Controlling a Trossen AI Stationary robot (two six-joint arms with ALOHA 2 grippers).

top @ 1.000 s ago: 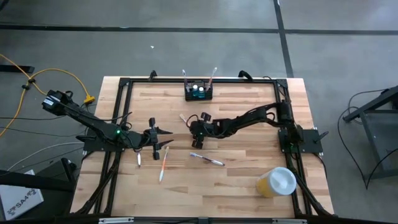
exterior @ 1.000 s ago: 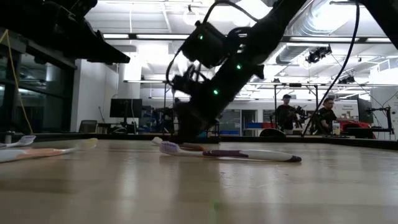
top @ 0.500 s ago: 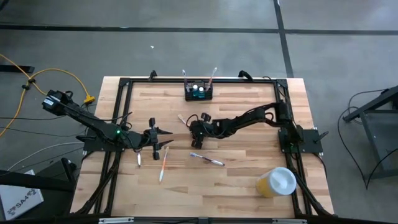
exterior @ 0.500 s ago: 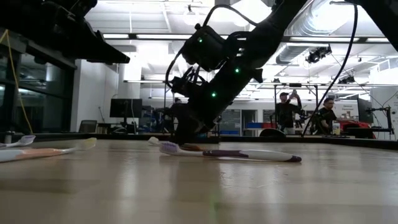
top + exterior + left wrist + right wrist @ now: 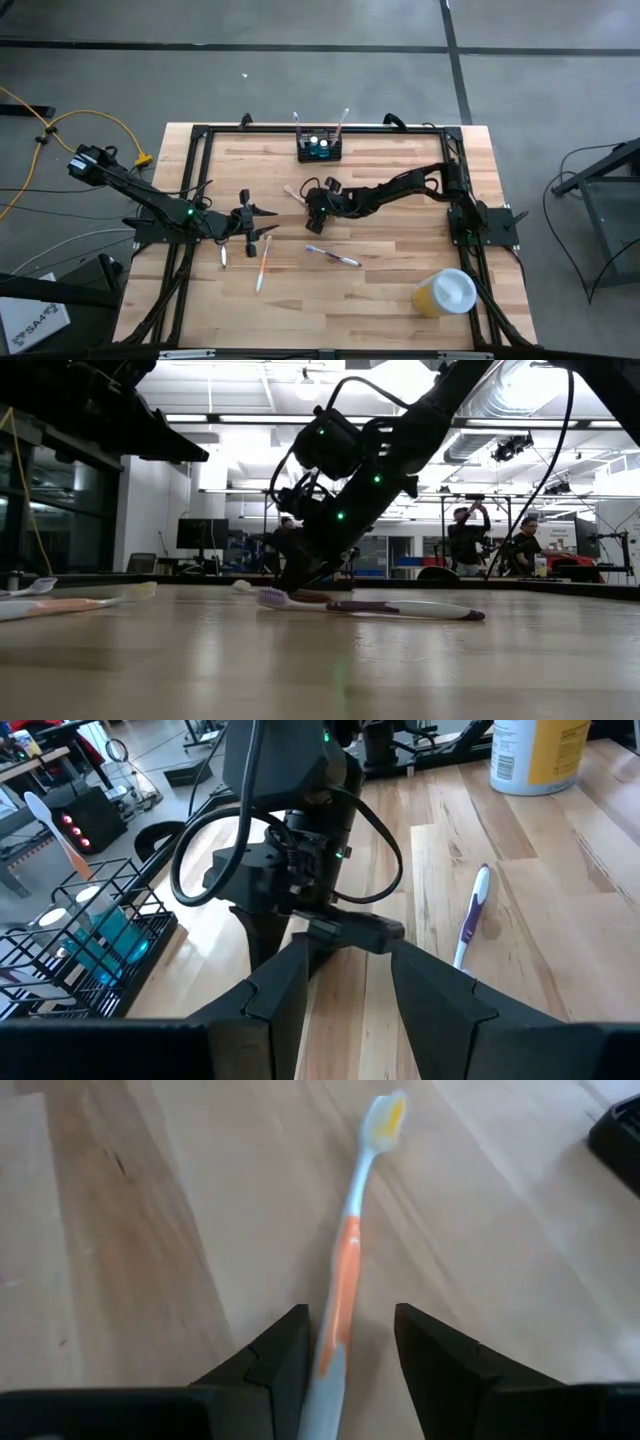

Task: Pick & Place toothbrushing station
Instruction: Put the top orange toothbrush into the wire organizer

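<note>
Our right gripper (image 5: 312, 199) sits low near the middle of the wooden tabletop (image 5: 400, 270), its jaws parted and straddling, not yet pinching, the handle of an orange-and-white toothbrush (image 5: 345, 1285). The black rectangular wire caddy (image 5: 319, 148) stands at the far edge, well apart. To do this well, we judge, we should centre the handle between the jaws and close squarely before lifting; our left gripper (image 5: 250, 222) waits left of the table's middle with jaws open and empty.
</note>
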